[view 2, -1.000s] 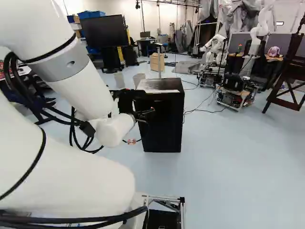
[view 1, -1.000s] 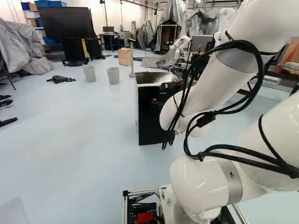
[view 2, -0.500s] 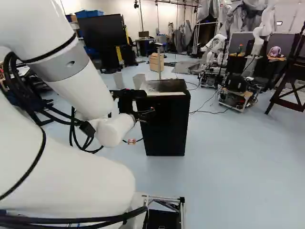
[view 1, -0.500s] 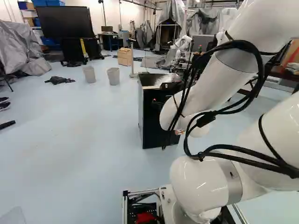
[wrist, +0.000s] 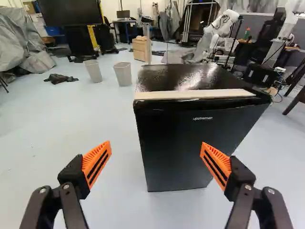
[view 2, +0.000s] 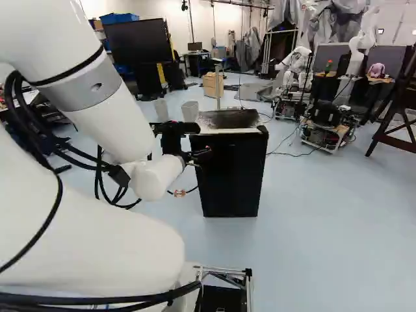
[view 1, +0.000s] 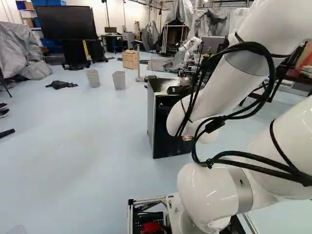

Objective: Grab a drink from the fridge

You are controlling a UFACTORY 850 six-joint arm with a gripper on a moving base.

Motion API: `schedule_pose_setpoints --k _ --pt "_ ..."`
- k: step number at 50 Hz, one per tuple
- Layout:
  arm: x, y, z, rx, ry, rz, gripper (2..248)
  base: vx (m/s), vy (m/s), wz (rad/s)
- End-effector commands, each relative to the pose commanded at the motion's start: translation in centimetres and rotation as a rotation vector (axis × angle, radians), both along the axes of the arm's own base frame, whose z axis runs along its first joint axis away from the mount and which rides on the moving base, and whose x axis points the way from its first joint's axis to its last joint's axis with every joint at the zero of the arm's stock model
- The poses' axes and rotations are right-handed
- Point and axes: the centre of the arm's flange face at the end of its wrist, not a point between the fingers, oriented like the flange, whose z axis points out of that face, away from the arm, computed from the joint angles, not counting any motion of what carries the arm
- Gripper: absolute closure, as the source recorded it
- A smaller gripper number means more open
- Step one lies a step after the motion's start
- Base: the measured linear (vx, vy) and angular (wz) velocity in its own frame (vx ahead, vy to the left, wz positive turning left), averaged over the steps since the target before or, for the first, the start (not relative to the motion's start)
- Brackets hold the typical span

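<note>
My gripper (view 2: 194, 156) shows at the end of the arm in the right base view, in front of the upper part of the black fridge (view 2: 234, 179). In the wrist view the gripper (wrist: 156, 147) stands open, its orange-padded fingers wide apart with nothing between them. Ahead of it is the fridge (wrist: 190, 138), upright on the floor with its door closed and a pale strip along the top front edge. The arm covers part of the fridge (view 1: 168, 139) in the left base view. No drink shows; the fridge's inside is hidden.
Two grey bins (view 1: 93, 78) (view 1: 119, 80) and a wooden box (view 1: 130, 59) stand beyond the fridge. Another robot (view 2: 326, 123) is at the back right, near a dark wooden frame (view 2: 396, 123). A large screen (view 1: 67, 23) stands at the back left.
The base has moved; the fridge looms larger and lies farther right in both base views, with more of its left side showing in the left one. The arm keeps its pose.
</note>
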Motion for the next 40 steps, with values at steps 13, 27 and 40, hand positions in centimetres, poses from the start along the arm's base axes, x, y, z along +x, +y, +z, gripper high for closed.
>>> schedule_pose_setpoints --k 13,27,40 --pt "0.0 0.0 0.0 0.0 0.0 0.0 3 0.088 0.101 -0.026" --pt "0.0 0.0 0.0 0.0 0.0 0.0 3 0.086 0.104 -0.027" --pt "0.12 0.28 0.02 0.0 0.001 0.01 3 0.014 0.027 0.001"
